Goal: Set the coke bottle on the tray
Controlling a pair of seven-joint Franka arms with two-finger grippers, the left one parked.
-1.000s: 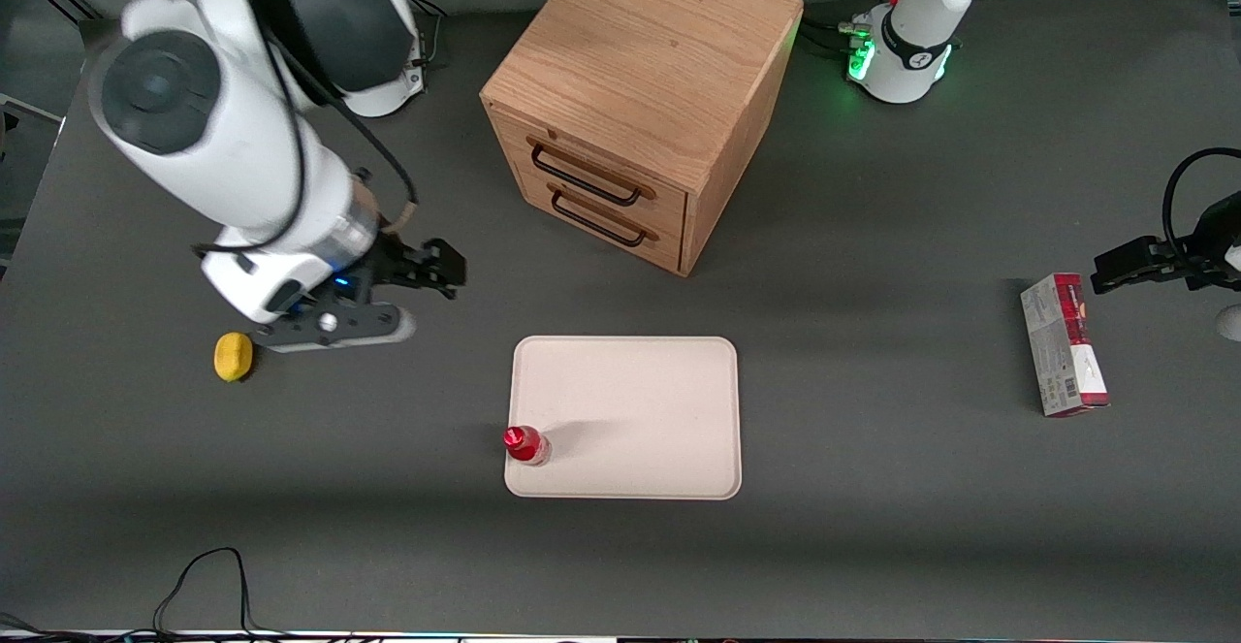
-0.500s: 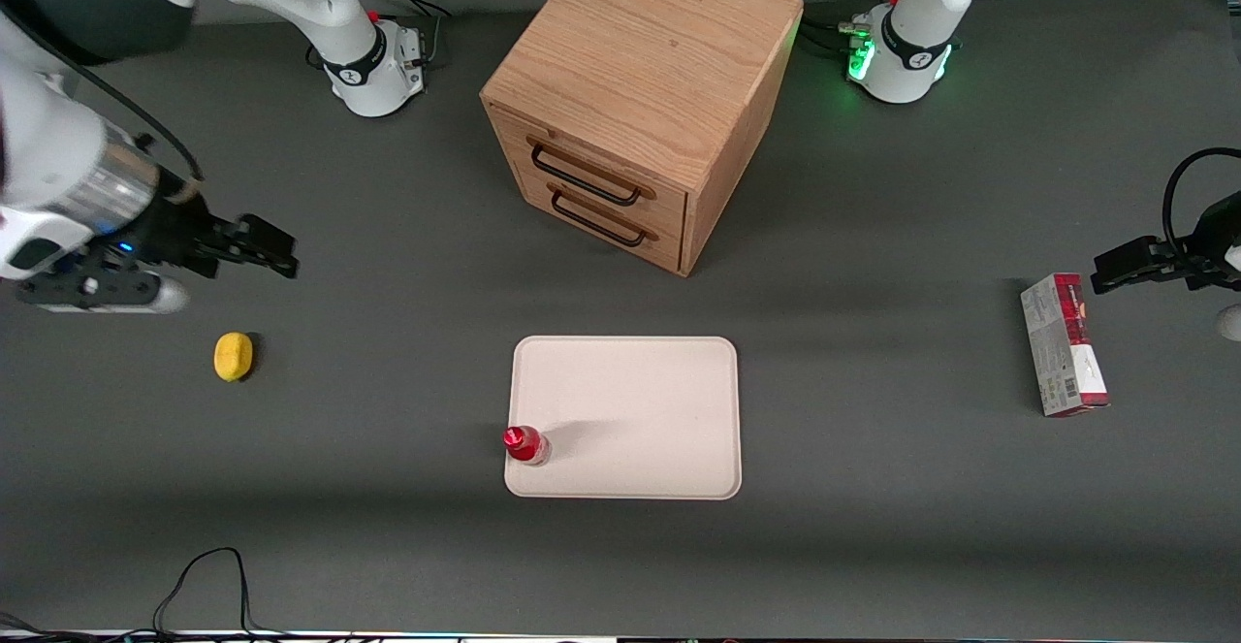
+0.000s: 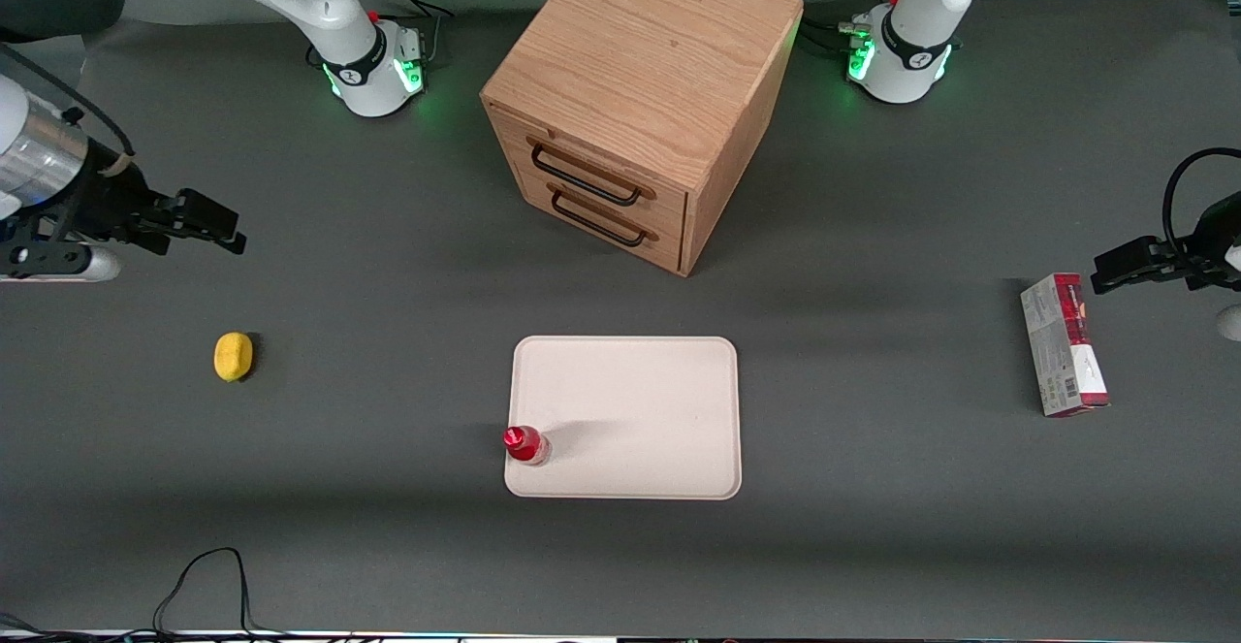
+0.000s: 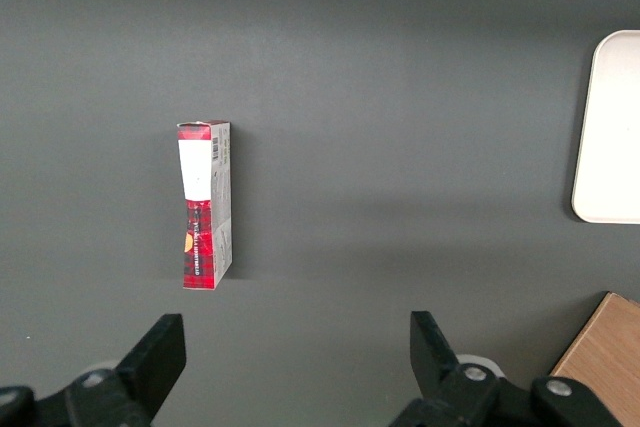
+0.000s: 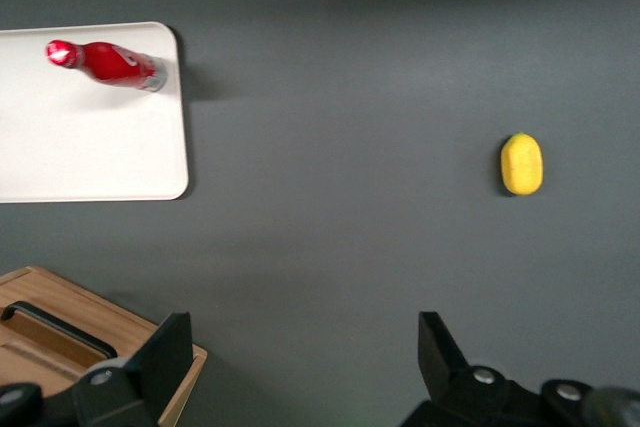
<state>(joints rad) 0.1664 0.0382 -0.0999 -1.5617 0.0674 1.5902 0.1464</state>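
Front view: the bottle (image 3: 525, 444) stands upright on the tray (image 3: 630, 401), just inside its corner nearest the working arm, so the placing looks done. The gripper (image 3: 208, 226) hangs empty and spread, well apart from it, above bare bench (image 3: 388, 527) near the lemon (image 3: 233, 356).

Right wrist view: the bottle (image 5: 105, 62) on the tray (image 5: 90, 147); gripper (image 5: 300, 377) released.

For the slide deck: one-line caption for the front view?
Bottle stands upright on a tray corner; open gripper hangs empty toward the working arm's end of the table.
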